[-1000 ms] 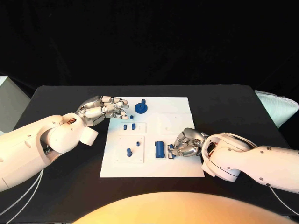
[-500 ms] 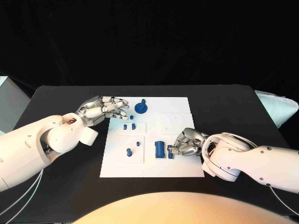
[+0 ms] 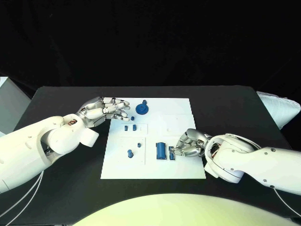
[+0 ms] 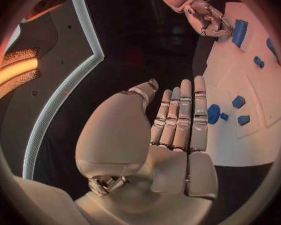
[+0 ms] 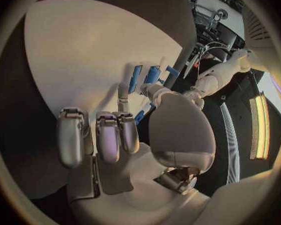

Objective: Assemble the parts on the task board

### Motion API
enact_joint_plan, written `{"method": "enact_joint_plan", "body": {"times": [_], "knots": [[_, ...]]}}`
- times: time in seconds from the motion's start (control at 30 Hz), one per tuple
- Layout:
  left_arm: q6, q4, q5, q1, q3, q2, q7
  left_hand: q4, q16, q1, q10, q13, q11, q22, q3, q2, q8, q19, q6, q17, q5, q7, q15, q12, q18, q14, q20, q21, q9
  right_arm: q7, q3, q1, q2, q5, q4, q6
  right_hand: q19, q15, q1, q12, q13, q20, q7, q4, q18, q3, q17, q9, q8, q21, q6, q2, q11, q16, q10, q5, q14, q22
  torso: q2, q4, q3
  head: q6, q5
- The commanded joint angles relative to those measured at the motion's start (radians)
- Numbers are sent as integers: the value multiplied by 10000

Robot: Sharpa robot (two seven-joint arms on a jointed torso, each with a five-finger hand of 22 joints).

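The white task board [image 3: 181, 106] lies in the middle of the table. On it are a round blue part with a knob [image 3: 142, 109] [image 4: 213, 114], several small blue parts [image 3: 130, 127], a blue peg [image 3: 130, 153] and a blue block [image 3: 161, 150] [image 4: 239, 32]. My right hand [image 3: 190, 143] [image 5: 125, 135] hovers over the board's right side with its fingers curled. Its thumb and a finger are near a small blue part [image 3: 170, 153] [image 5: 141, 115] beside the block. My left hand [image 3: 103, 108] [image 4: 172, 130] hovers at the board's far left corner, fingers straight, holding nothing.
The black table [image 3: 69, 94] reaches well beyond the board on all sides. A pale cushion-like object [image 3: 281, 109] sits off the table's right edge, and a light box [image 3: 1, 106] stands off its left edge.
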Motion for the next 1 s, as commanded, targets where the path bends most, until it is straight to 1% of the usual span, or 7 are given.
{"method": "enact_joint_plan", "body": {"times": [0.03, 0.27, 0.43, 0.5, 0.67, 0.83, 1.0], "knots": [[131, 2, -11, -16, 7, 30, 121, 42, -35, 11, 24, 7, -3, -16, 24, 77, -37, 34, 35, 17, 59, 21, 34, -14, 127, 27, 0, -67, -13, 715, 2, -5, -118, 35, -21, -468, 760, -10, 213, -210, 2366, -25, 101, -57, -15, -103, 2493, -61, -117, -204, -328, -77, 17, -64, 790, -112, 1008, 2239, -7, -6, 4, 1, 16], [-343, -83, 220, -16, 7, 65, 616, 99, -44, -54, 27, 9, -5, -36, -1, 62, -40, 47, 30, 48, 37, 18, 36, -12, 126, 32, 6, -94, -15, 2781, 53, 91, -401, 1237, -90, -1972, 364, 295, 637, -1156, 1890, 232, 516, -1, 321, -455, 1711, -341, -831, -2291, -1239, 21, 382, -692, 284, -14, 780, 1678, -27, -43, -4, 1, -21], [-1559, -168, 292, -17, 7, 187, 1441, 133, -71, -81, 88, 24, -19, -62, -20, 44, -42, 40, 27, 68, 35, 7, 36, 23, 126, 6, 13, -133, -15, 5757, 70, 344, -192, 3323, -1065, -2265, 108, 326, 1313, -1735, 1585, 293, 557, -268, 528, -354, 1224, -376, -945, -3588, -1185, 194, 416, -1130, -39, -54, 623, 1277, -93, -82, -61, 1, -101], [-2156, -221, 299, -17, 8, 273, 1847, 93, -107, 0, 167, 34, -38, -80, 24, 52, -21, 40, 67, 78, 43, -6, 23, 57, 131, -16, 7, -160, -6, 6646, 75, 446, -42, 4234, -1572, -2186, -208, 354, 1719, -2732, 1043, 323, 607, -475, 755, -202, 446, -414, -1057, -5148, -1196, 291, 447, -1879, -593, -340, 348, 744, -119, -94, -87, 1, -75], [-3318, -519, 461, -12, 14, 511, 2598, 106, -1246, 66, 185, -54, 38, -382, 258, -15, -26, -409, 72, -215, 33, 4, 238, -201, 94, -662, 214, -700, 1, 8032, 145, 680, 524, 6221, -2972, -1846, -1476, 463, 2555, -8768, -2915, 423, 717, -1097, 1552, 392, -3374, -455, -1334, -11715, -1329, 0, 603, -6474, -3327, -1202, -1109, -2401, -244, -112, -98, 8, -74], [-3872, -1091, 623, 15, 30, 834, 2925, 65, -2634, 16, -88, -79, 333, -888, 394, -60, -484, -1189, -579, -643, 27, -325, 598, -943, 83, -1158, 627, -1617, -336, 8801, 285, 778, 1255, 7352, -4295, -1391, -2560, 946, 2779, -12099, -6194, 844, 1097, -1291, 1476, 1337, -5401, -567, -1589, -13407, -1403, -175, 925, -10229, -3824, -2119, -2834, -4121, -415, -99, -57, 216, -73], [-4125, -1620, 664, 46, 36, 1148, 3006, -10, -3373, -45, -113, -83, 416, -1057, 375, -27, -562, -1683, -484, -974, 25, -256, 762, -1398, 91, -1442, 862, -2228, -500, 9207, 360, 806, 1934, 7934, -5417, -888, -3945, 1510, 2591, -13955, -8970, 1519, 1408, -1537, 1495, 1629, -6795, -798, -1957, -13733, -1490, -147, 1388, -12550, -3842, -2282, -3785, -6314, -554, -96, -29, 488, -63]]}}
